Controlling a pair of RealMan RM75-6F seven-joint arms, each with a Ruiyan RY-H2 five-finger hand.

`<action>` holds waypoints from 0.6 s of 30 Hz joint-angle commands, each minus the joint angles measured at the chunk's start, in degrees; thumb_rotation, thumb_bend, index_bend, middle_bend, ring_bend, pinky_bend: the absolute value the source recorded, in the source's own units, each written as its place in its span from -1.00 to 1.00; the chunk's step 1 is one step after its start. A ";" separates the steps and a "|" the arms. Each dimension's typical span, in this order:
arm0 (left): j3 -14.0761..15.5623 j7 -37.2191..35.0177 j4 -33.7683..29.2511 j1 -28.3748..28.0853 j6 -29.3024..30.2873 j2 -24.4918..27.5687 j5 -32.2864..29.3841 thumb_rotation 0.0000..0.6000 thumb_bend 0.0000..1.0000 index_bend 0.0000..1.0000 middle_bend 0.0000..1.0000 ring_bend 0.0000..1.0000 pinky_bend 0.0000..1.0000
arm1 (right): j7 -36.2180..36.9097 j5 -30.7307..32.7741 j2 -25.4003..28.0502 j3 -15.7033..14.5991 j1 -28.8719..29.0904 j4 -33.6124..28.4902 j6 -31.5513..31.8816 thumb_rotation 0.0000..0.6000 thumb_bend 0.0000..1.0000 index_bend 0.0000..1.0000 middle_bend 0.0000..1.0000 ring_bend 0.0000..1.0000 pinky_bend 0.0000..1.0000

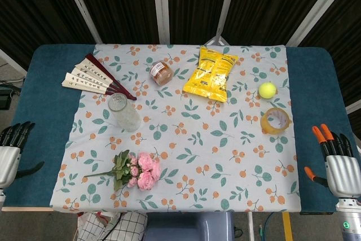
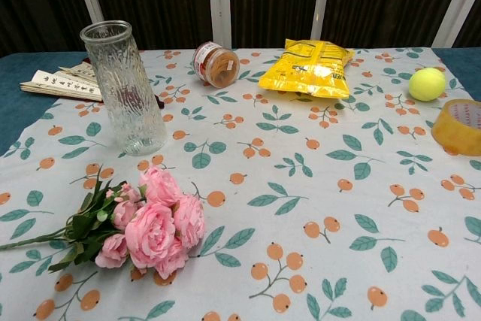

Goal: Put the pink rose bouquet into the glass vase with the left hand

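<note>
Roses (image 1: 141, 171) lie flat at the table's 7 o'clock, vase (image 1: 124, 112) upright just beyond toward 12. Left hand (image 1: 11, 148) — fingers apart, empty — waits at 9; best grasp is the stem, blooms trailing. Right hand (image 1: 337, 159) idle, empty; stem end partly cut off in chest view

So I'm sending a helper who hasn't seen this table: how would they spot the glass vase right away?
Start at the floral tablecloth and go to its left side, just in front of the folding fans. The glass vase stands upright there, behind the pink rose bouquet. It is the only clear, tall, textured cylinder, and it is empty.
</note>
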 commanded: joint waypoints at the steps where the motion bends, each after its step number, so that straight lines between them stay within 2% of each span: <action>1: 0.02 0.15 0.06 -0.09 -0.11 -0.14 0.01 1.00 -0.51 -0.85 -0.88 -0.84 -0.80 | -0.08 -0.09 0.10 -0.11 -0.11 -0.09 0.06 1.00 -0.53 -0.81 -0.96 -0.82 -1.00; 13: 0.56 0.91 -0.56 -0.45 -1.50 -0.08 -0.19 1.00 -0.66 -0.85 -0.88 -0.85 -0.80 | -1.28 0.39 0.05 -0.44 0.04 -0.45 -1.02 1.00 -0.53 -0.81 -0.96 -0.82 -1.00; 18: 1.09 0.75 -0.64 -0.62 -2.48 0.37 -0.16 1.00 -0.72 -0.85 -0.85 -0.92 -0.80 | -1.54 0.36 0.28 -0.59 -0.05 -0.97 -1.08 1.00 -0.53 -0.80 -0.96 -0.82 -1.00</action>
